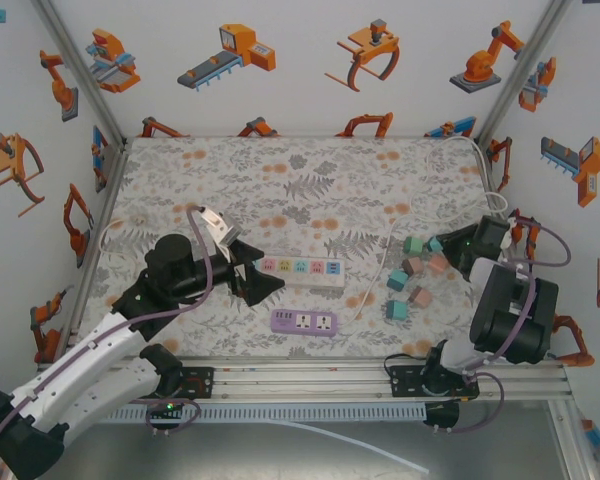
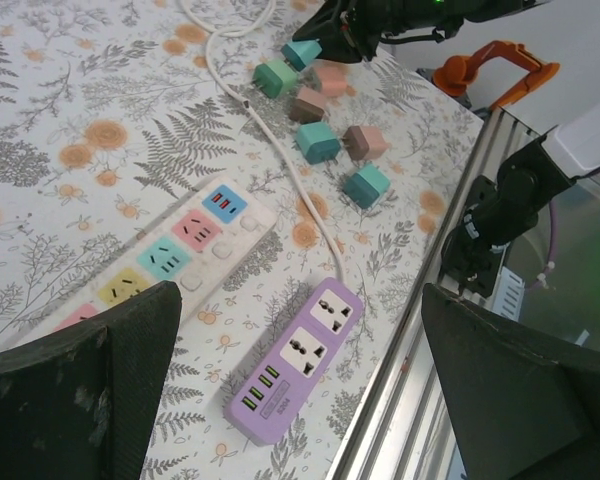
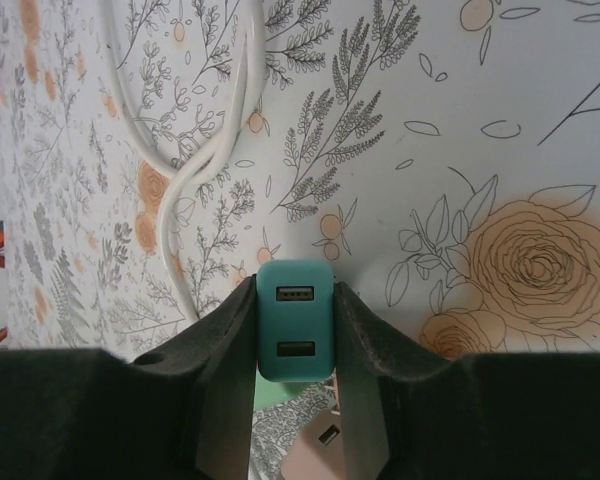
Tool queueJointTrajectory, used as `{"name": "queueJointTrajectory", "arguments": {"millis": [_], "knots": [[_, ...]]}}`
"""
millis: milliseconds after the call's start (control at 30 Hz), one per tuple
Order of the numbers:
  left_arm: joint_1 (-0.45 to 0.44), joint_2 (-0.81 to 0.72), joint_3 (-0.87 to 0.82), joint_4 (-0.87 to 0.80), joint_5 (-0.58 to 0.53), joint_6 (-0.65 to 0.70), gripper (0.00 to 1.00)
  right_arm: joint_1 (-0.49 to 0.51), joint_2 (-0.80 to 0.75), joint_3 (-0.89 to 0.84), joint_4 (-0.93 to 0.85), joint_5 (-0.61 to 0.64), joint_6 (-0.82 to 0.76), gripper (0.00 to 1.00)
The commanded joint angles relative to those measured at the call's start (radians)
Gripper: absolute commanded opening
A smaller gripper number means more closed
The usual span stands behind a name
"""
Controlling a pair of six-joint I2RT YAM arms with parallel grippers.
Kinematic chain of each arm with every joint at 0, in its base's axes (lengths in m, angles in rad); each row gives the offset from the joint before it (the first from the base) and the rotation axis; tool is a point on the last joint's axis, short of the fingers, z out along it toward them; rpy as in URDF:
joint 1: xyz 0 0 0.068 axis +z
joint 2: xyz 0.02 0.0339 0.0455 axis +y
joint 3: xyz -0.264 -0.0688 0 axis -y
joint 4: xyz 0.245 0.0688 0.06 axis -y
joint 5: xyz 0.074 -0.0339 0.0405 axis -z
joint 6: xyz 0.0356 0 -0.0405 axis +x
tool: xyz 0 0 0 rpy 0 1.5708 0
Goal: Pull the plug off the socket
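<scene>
**Item 1: teal plug**. Clamped between the right fingers, which press on both of its side faces. It is at the far right of the table, beside the pile of loose plugs. Its long axis runs back along the fingers toward the wrist, and the face with two slots is turned up. Whether it touches the table cannot be told.

**Item 2: white power strip** and **purple power strip**. Both lie mid-table, well apart from the plug and to its left. Their sockets look empty.

**Item 3: left fingers**. Spread wide and holding nothing, at the left end of the white power strip.

**Note.** The plug appears to be off its socket already. The right arm has it, so letting go beside the pile is probably what remains.
</scene>
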Motion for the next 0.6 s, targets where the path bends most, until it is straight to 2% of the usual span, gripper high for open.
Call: {"name": "queueJointTrajectory", "arguments": {"millis": [0,100,167,400,567], "knots": [[-0.005,-0.007,-0.013,0.003,-0.034,0.02,0.97,-0.004,0.02,0.018,0.04,-0.007,0.003,0.44],[-0.006,0.0,-0.01,0.008,-0.042,0.016,0.97,-0.004,0.022,0.006,0.015,0.017,0.003,0.55],[-0.006,0.004,-0.01,0.01,-0.052,0.013,0.97,-0.004,0.009,-0.002,-0.005,0.037,0.001,0.59],[-0.006,-0.013,-0.016,0.002,-0.135,0.004,0.97,-0.004,-0.108,-0.02,-0.113,0.129,-0.035,0.68],[-0.005,-0.044,-0.023,-0.042,-0.256,0.004,0.97,-0.001,-0.276,-0.046,-0.186,0.193,-0.117,0.7]]}}
